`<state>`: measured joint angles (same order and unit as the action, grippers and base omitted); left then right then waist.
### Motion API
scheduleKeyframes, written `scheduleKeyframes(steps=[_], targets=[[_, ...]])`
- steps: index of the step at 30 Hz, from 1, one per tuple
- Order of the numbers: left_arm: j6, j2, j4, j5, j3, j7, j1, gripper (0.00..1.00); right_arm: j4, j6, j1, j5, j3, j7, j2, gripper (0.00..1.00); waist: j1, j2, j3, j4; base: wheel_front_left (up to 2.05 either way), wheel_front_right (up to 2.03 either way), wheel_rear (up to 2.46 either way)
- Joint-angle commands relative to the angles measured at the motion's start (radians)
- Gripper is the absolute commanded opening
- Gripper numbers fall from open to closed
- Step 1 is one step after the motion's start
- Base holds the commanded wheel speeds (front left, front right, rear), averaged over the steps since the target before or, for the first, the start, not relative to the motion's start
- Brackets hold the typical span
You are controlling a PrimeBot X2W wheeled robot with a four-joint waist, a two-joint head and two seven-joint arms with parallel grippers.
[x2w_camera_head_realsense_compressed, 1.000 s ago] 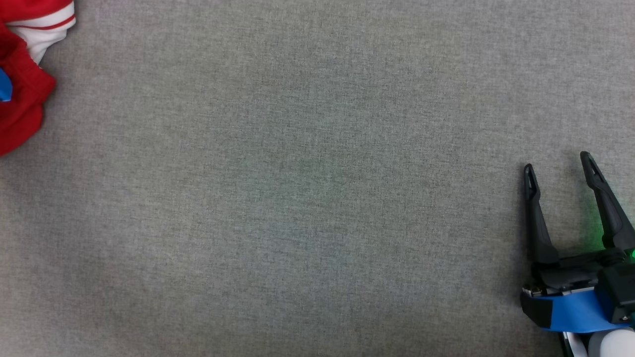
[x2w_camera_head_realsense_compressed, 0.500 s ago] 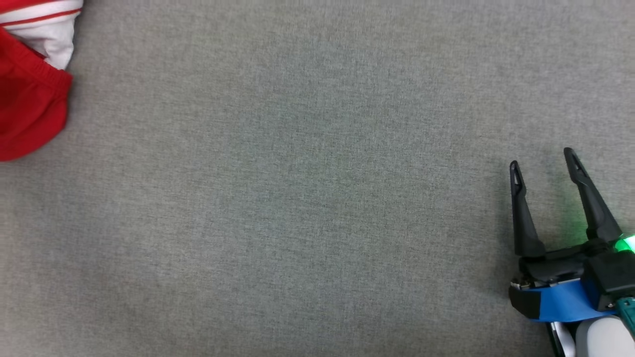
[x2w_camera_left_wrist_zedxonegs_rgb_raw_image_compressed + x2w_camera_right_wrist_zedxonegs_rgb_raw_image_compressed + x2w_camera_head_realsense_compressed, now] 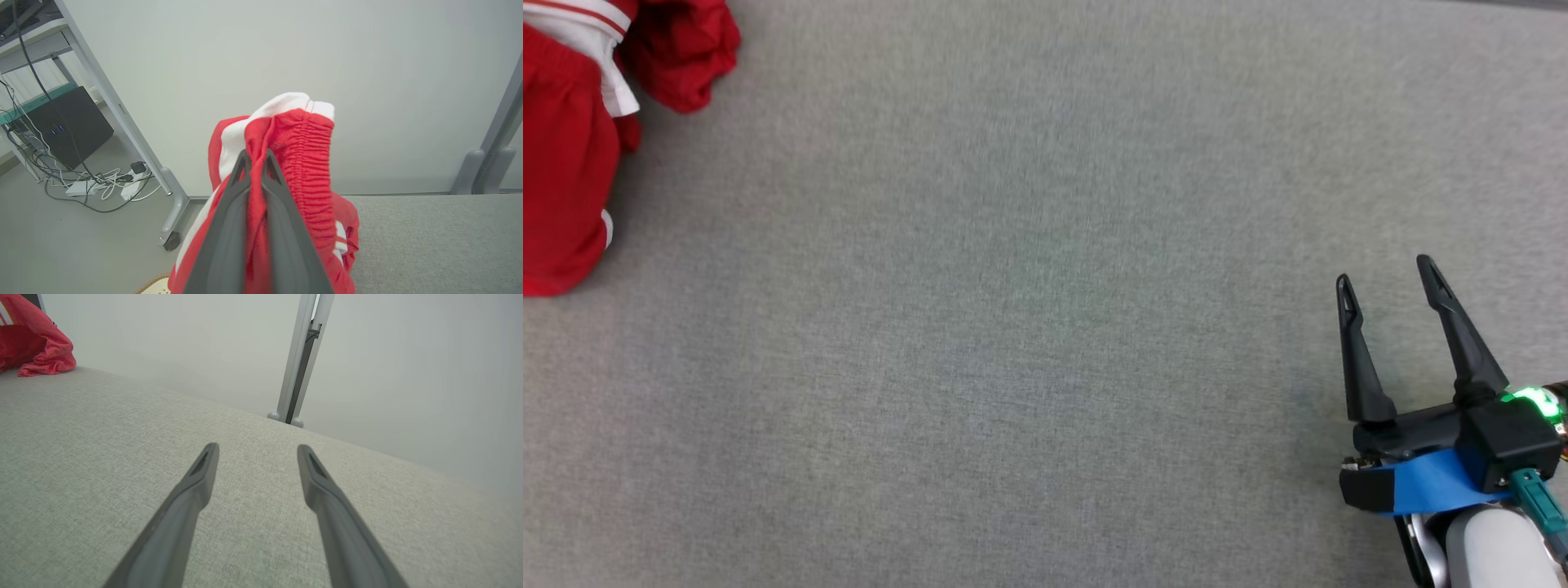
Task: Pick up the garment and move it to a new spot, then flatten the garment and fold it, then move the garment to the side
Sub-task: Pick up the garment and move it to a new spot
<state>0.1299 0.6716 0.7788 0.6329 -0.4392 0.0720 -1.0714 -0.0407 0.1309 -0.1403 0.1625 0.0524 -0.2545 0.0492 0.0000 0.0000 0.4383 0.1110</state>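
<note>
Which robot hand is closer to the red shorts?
Left. The left gripper is clamped on the red shorts; the right gripper sits open, far across the grey table.

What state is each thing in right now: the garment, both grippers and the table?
garment: crumpled, not yet flattened or folded, pinched at its gathered waistband, at the left edge of the table.
left gripper: shut on the garment.
right gripper: open, holding nothing, over bare tabletop.
table: covered in gray cloth, with the garment at its left edge.

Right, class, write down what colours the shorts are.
The shorts are red with white stripes, clearest in the left wrist view.
</note>
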Motion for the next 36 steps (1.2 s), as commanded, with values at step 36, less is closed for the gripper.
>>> scheduleKeyframes(steps=[36], targets=[[-0.063, -0.473, -0.100, 0.021, -0.334, 0.150, 0.367, 0.00, 0.139, 0.000, 0.009, -0.165, 0.041, -0.012, 0.002, 1.00, 0.0000, 0.0000, -0.211, -0.240, 0.00, 0.00, 0.00]])
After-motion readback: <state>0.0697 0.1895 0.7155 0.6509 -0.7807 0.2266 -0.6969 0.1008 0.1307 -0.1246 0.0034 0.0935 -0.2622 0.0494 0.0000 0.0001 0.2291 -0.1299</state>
